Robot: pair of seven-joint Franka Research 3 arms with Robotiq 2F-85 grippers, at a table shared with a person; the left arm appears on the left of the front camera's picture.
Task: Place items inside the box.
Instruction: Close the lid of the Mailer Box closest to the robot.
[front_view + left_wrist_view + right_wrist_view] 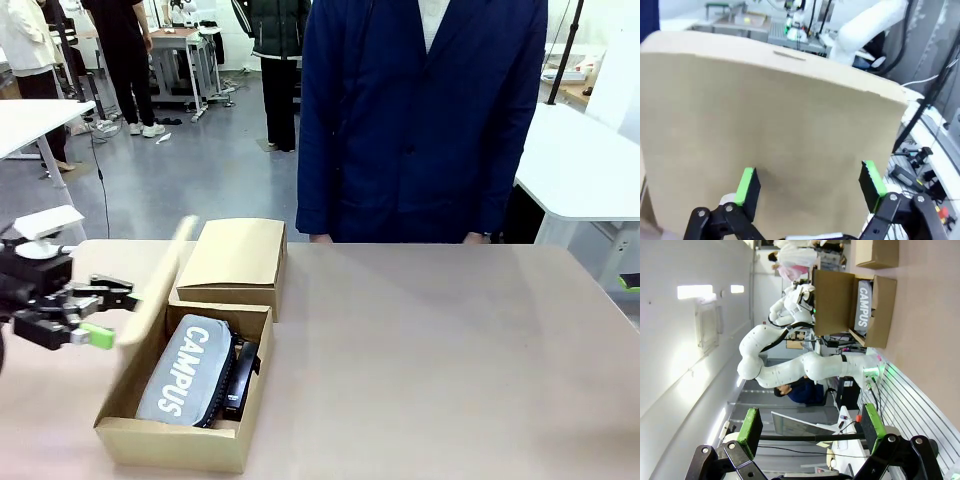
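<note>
Grey "CAMPUS" zip pouch (182, 368) lies flat inside open cardboard box (170, 442)

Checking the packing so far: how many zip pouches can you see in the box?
1: the grey "CAMPUS" pouch lies along the open box, with a black item wedged at its right side. Another pouch could be hidden beneath it.

box flap (155, 285): motion-blurred | black item (240, 375): mostly hidden by CAMPUS pouch (185, 368)

Left gripper (97, 312) fingers spread beside raised box (170, 435) flap; CAMPUS pouch (181, 371), black stapler (240, 375) inside.
</note>
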